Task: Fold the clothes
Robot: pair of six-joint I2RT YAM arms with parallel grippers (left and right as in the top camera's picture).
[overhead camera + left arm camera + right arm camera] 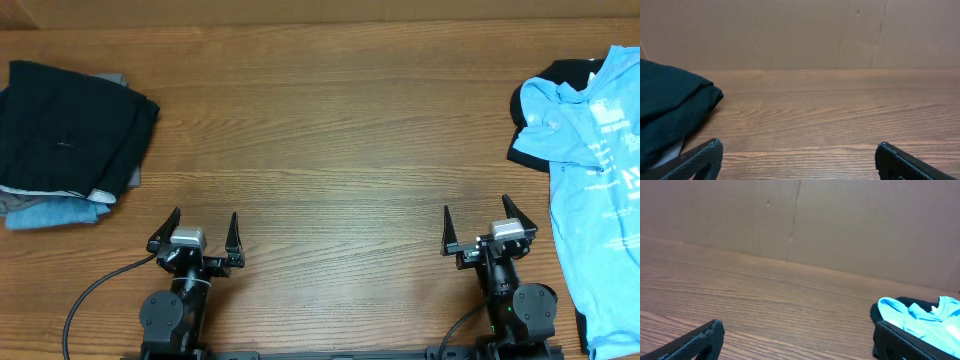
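Nearest, at the front edge of the brown wooden worktop (330, 130), the left claw (204, 222) and the right claw (476, 212) both sit released and empty, jaws spread wide. Just right of the right claw lies the unfolded light blue white-printed T-shirt (600, 170), its long axis running near to far down the right edge (part of it spills out of view). Its far end overlaps a crumpled black garment (560, 70). A stack of folded dark clothes (70, 120) rests far left, well apart. I judge the right arm the nearer for the shirt.
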